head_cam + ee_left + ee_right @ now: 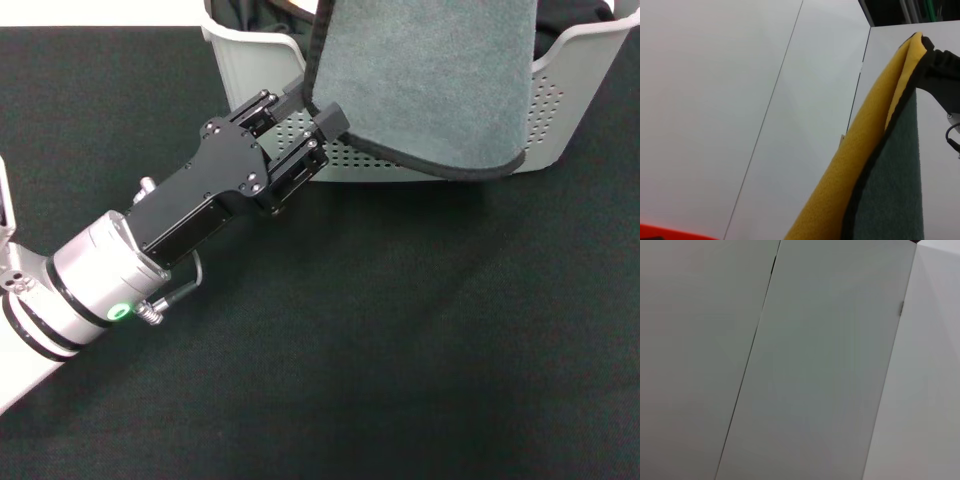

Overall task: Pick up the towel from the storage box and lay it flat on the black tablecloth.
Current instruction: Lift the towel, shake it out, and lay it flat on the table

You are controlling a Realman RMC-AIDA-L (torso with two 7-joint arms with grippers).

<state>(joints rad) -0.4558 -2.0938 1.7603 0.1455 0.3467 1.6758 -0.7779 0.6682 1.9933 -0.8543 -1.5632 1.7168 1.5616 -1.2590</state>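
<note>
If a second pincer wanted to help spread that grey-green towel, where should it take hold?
Probably the free lower corner of the towel, where the black hem hangs outside the storage box, coming from the robot's right. The left pincer is at the opposite edge, and the cloth there hangs loose.

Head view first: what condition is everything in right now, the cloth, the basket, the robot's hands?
towel: lifted, hanging over the storage box's front wall, grey-teal face showing; yellow face visible in the left wrist view.
storage box: upright on the black tablecloth, dark cloth inside.
black tablecloth: spread flat, no towel on it yet.
left gripper: closing on the towel's edge.
right gripper: not in view.
</note>
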